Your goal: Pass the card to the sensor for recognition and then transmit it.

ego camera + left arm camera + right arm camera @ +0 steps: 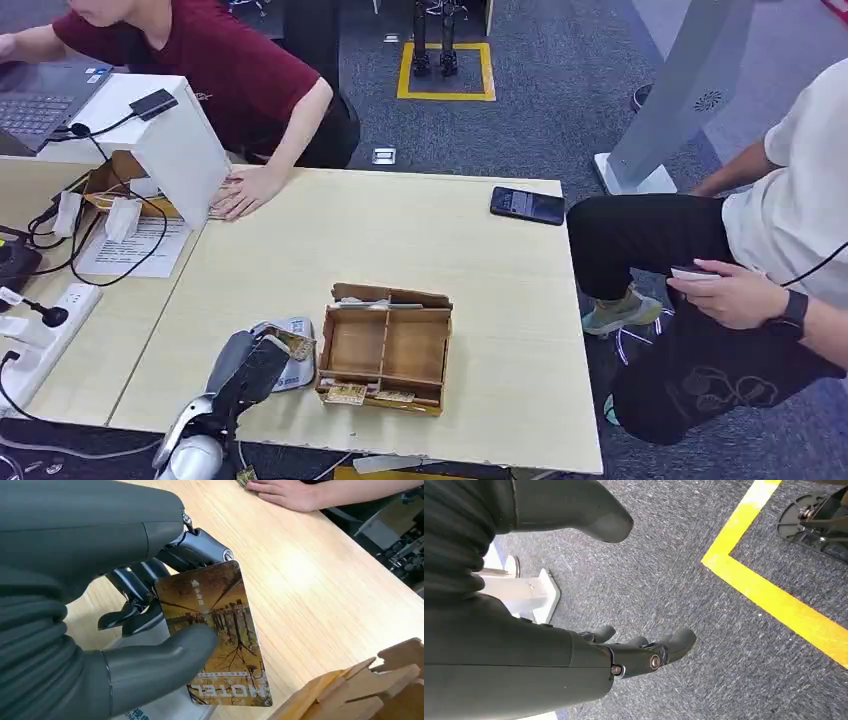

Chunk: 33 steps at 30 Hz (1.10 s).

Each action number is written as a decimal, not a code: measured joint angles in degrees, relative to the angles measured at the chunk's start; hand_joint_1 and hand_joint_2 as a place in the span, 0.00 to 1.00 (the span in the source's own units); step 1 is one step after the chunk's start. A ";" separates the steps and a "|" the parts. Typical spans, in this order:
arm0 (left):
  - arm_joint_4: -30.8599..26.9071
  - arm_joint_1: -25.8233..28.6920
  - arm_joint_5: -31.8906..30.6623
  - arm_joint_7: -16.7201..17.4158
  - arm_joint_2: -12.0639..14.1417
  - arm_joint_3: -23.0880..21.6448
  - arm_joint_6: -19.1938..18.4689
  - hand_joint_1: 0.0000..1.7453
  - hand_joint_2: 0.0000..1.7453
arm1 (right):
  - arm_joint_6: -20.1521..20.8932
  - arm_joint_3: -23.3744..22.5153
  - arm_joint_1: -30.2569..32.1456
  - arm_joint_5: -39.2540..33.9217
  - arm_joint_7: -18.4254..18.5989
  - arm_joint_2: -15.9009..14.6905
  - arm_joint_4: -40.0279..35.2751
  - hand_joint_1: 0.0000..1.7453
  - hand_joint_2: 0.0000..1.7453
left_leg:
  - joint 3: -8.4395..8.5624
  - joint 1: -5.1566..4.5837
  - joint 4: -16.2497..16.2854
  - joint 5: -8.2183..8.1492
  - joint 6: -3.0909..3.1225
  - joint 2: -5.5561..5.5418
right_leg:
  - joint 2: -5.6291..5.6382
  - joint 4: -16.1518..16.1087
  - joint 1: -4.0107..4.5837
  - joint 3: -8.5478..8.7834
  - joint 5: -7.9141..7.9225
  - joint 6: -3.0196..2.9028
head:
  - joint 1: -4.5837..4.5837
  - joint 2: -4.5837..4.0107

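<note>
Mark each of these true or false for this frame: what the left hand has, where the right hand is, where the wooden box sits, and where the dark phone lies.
1. The left hand pinches a card between thumb and fingers. True.
2. The right hand rests on the table. False: it hangs over grey carpet near a yellow floor line, holding nothing, fingers apart.
3. The wooden box sits near the table's front edge, beside the left hand. True.
4. The phone lies inside the wooden box. False: it lies flat on the table near the far edge, well apart from the box.
5. A person's hand presses flat on the table at the far side. True.
</note>
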 joint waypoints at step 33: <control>13.09 -3.82 -26.01 5.14 -1.97 0.33 11.36 1.00 1.00 | -0.02 -0.20 -0.03 2.32 -0.90 0.24 0.00 0.00 1.00 | 0.24 0.00 -0.02 0.00 0.00 -0.02 | -0.02 0.01 0.00 0.26 0.00 0.00 | 0.00 0.00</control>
